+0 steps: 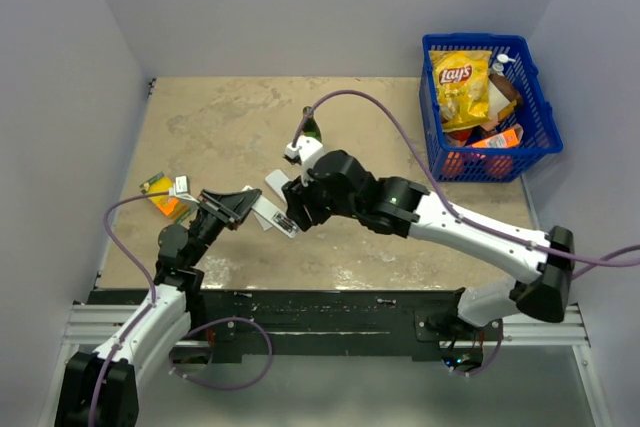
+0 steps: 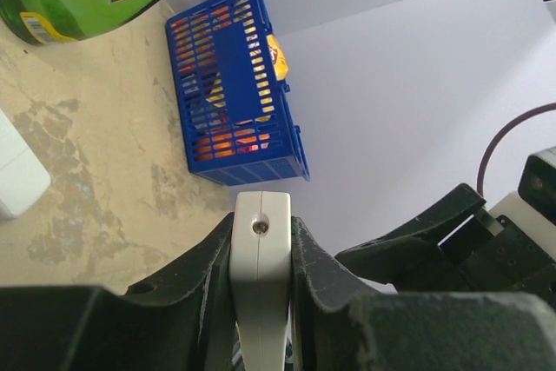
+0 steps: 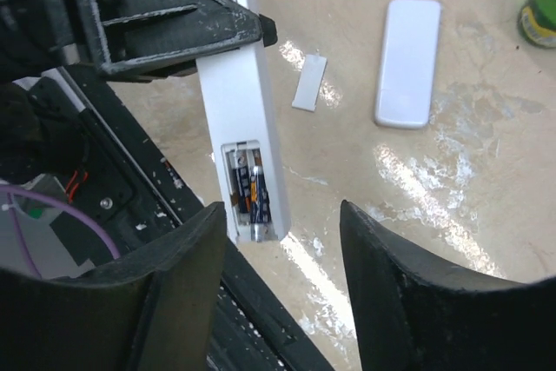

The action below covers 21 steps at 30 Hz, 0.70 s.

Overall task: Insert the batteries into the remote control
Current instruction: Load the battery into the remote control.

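Observation:
My left gripper (image 2: 261,236) is shut on the white remote control (image 3: 236,102), holding it above the table by one end. The remote's back faces the right wrist camera, and its compartment at the free end has no cover on it. Two dark batteries (image 3: 251,192) lie side by side inside that compartment. My right gripper (image 3: 282,267) is open just beyond the remote's free end, with nothing between its fingers. In the top view, the left gripper (image 1: 233,205) and the right gripper (image 1: 290,215) meet at the remote (image 1: 268,211) near the table's front middle.
A second white bar (image 3: 408,62) and a small white cover piece (image 3: 309,82) lie on the table. A green bottle (image 1: 312,129) stands behind the arms. A blue basket (image 1: 490,107) of snacks stands at the back right, and an orange packet (image 1: 165,199) lies on the left.

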Available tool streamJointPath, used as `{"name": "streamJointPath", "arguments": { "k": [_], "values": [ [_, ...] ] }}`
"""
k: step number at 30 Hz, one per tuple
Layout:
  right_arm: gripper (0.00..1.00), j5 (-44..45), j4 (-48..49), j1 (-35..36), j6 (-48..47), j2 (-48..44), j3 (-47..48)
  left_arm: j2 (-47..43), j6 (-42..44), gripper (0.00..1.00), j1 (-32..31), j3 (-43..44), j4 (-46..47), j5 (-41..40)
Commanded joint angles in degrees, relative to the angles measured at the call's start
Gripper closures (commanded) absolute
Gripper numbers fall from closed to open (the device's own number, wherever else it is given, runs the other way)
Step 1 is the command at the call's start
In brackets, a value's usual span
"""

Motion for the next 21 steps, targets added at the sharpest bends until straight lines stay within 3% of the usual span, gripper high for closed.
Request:
{"name": "streamJointPath", "arguments": {
  "k": [1,11,21],
  "values": [
    [0.40,-2.00,8.43,-0.67,-1.81,-9.58,-6.82,0.65,-3.69,1.00,-0.18,-1.98,6.79,1.79],
    [0.38,-9.93,30.05,-3.22,4.16,-23.04,-28.44,-0.05,-5.63,1.00,-0.18,-1.71,7.67,2.14],
    [0.38,-12.65,38.58,-3.31,6.88,-20.95,-32.76,-0.49,-6.59,1.00,-0.18,-1.71,7.93,2.40]
  ]
}}
